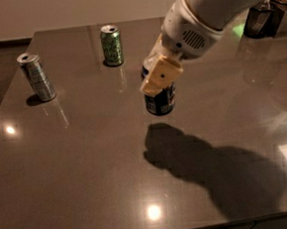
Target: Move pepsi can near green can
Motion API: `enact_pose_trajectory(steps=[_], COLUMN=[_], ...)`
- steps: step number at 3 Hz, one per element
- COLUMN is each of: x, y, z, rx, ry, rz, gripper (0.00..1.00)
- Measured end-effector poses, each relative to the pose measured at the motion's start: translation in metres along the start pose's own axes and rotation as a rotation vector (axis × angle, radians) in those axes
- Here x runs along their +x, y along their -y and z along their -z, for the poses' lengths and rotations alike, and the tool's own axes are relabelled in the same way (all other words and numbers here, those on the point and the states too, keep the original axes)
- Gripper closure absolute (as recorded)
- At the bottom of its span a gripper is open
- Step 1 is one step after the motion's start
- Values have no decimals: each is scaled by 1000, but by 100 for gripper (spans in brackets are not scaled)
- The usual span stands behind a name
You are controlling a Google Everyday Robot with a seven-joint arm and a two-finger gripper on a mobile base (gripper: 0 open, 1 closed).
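pepsi can held just off the table, green can at 11 o'clock

the gripper (156,80) is closed on the pepsi can (160,101), gripping its upper part. one tan finger (162,75) lies across the near side, and the other is mostly hidden behind the can. the white arm reaches in from about 1 o'clock. gripping high leaves the can's lower body free, which should make it easy to set down flat.

the can's shadow lies apart from its base, toward 6 o'clock. from that i judge the can hangs slightly clear of the table (89,180) rather than resting on it. it sits near the table's middle and looks roughly upright.

the can is dark navy, with a pale label patch low on its side. its top is covered by the gripper.

the green can (111,45) stands upright at about 11 o'clock from it, near but clearly apart. a silver-grey can (36,77) stands well off at about 9 o'clock, leaning a little. the move that remains looks like a short carry toward 11 o'clock, stopping beside the green can without knocking it.
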State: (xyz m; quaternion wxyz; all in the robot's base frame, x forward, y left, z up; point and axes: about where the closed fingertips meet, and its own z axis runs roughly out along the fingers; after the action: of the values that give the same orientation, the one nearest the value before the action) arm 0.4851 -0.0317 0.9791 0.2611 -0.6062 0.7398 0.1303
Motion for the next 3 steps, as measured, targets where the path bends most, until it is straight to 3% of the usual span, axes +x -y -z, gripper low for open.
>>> enact_pose_trajectory(steps=[3], x=[-40], y=[104], z=[-45], rx=[43], ry=[4], rz=[-25], gripper=[100])
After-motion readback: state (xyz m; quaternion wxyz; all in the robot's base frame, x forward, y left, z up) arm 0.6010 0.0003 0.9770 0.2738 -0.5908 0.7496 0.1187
